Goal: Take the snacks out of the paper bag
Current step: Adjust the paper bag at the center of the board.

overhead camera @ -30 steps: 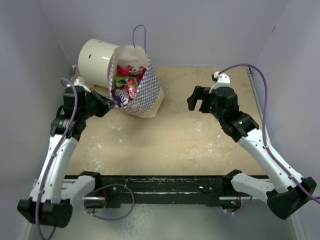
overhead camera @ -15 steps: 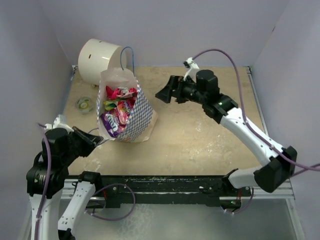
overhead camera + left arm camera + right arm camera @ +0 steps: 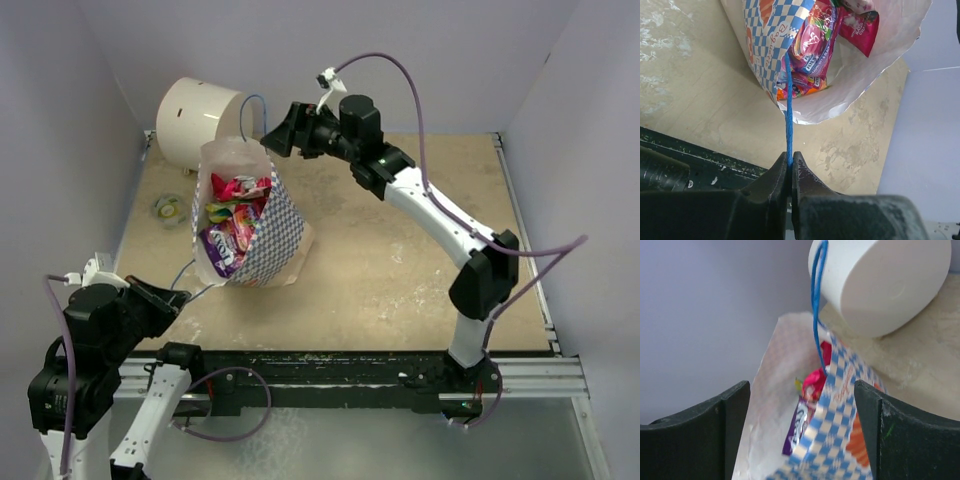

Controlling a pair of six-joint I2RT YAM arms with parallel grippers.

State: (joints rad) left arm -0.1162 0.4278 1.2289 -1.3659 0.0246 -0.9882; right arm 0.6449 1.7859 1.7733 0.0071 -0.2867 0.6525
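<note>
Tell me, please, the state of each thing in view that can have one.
paper bag: mouth open, tilted.
snacks: inside the bag.
left gripper: shut on the near cord handle.
near cord handle: pulled taut.
right gripper: open, holding nothing.
far cord handle: free, standing up.
cream cylinder: lying on its side.

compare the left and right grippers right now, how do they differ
1. The left gripper is shut on the near cord handle of the paper bag; the right gripper is open and holds nothing.
2. The left gripper hovers by the table's near edge; the right gripper hovers at the far side, facing the far cord handle.
Both have black fingers and point at the paper bag.
</note>
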